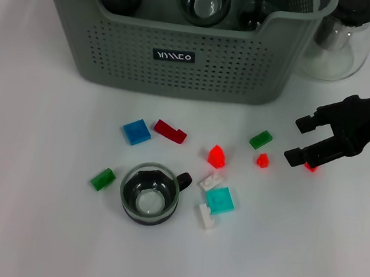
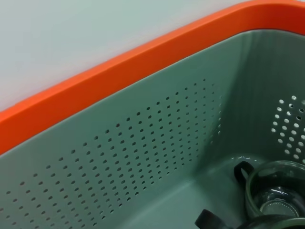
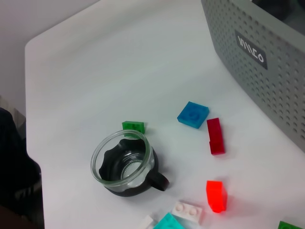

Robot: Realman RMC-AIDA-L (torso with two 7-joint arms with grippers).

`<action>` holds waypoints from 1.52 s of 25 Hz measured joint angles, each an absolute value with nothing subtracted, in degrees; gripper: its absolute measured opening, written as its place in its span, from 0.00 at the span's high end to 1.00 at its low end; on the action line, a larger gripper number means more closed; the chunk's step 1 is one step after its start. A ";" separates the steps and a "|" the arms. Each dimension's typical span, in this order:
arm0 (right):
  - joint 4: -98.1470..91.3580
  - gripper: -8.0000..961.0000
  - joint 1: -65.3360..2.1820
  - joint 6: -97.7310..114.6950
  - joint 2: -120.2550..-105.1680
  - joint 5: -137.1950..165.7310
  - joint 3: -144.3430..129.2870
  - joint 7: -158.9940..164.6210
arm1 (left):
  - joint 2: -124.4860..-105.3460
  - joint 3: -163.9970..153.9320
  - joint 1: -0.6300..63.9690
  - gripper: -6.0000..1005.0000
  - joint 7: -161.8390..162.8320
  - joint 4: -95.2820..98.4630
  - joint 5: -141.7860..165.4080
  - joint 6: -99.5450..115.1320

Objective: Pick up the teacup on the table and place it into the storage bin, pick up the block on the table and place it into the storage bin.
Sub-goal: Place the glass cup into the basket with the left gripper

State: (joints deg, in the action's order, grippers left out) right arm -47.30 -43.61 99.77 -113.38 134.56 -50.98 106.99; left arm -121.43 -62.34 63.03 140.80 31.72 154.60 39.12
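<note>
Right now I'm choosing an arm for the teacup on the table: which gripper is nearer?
Right. The right gripper hovers open beside the blocks, off the teacup's right. The left gripper is partly in view over the storage bin.

Lab-like test bench: bare white table (image 1: 30,228).

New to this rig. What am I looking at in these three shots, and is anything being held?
It is a two-armed robot seen through three cameras. The head view looks down on a white table. At the back stands the storage bin, already holding glassware, with a clear glass carafe beside it. In front lie a teacup and scattered blocks, among them a blue block and a dark red block.

The right gripper hovers over the table's right side, jaws open and empty.

The left wrist view looks into the bin; the right wrist view looks over the teacup and blocks. The left gripper is only partly visible.
</note>
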 joint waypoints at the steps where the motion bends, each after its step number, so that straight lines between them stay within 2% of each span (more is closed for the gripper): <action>1: -47.11 0.03 -43.62 99.69 -113.38 134.56 -50.98 106.86 | -121.54 -62.55 62.98 0.94 140.80 31.72 154.61 38.87; 38: -46.23 0.03 -43.86 98.78 -113.38 134.65 -51.77 106.61 | -122.53 -62.92 62.45 0.93 140.82 31.05 155.40 38.14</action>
